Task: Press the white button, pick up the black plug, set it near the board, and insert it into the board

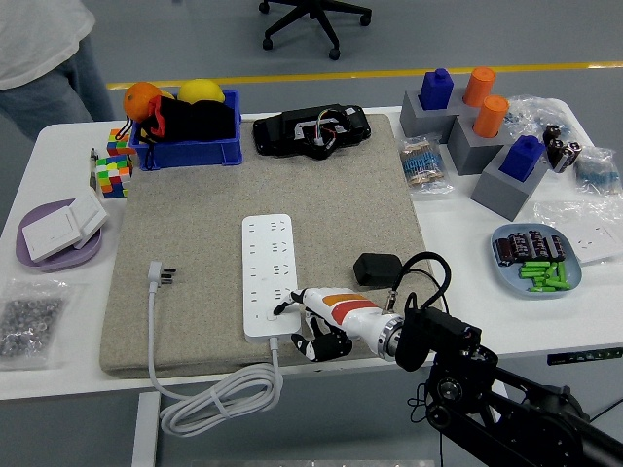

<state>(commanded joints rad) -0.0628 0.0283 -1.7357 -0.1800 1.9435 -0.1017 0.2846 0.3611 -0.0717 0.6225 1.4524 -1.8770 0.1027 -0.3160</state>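
A white power strip (270,274) lies on the grey felt mat (195,243), its cable running off the near edge. My right hand (316,316) comes in from the lower right. Its index finger is stretched out, with the tip on the strip's near end where the white button sits; the other fingers are curled under. A black plug adapter (375,269) rests on the mat just right of the strip, beyond my wrist. The strip's own white plug (159,275) lies on the mat to the left. My left arm is out of view.
A blue bin (190,146) with fruit and a black device (311,129) stand at the mat's far edge. Grey blocks with pegs (477,136) and a blue plate (538,261) sit right. A purple plate (58,243) lies left. A person (44,58) stands at the far left corner.
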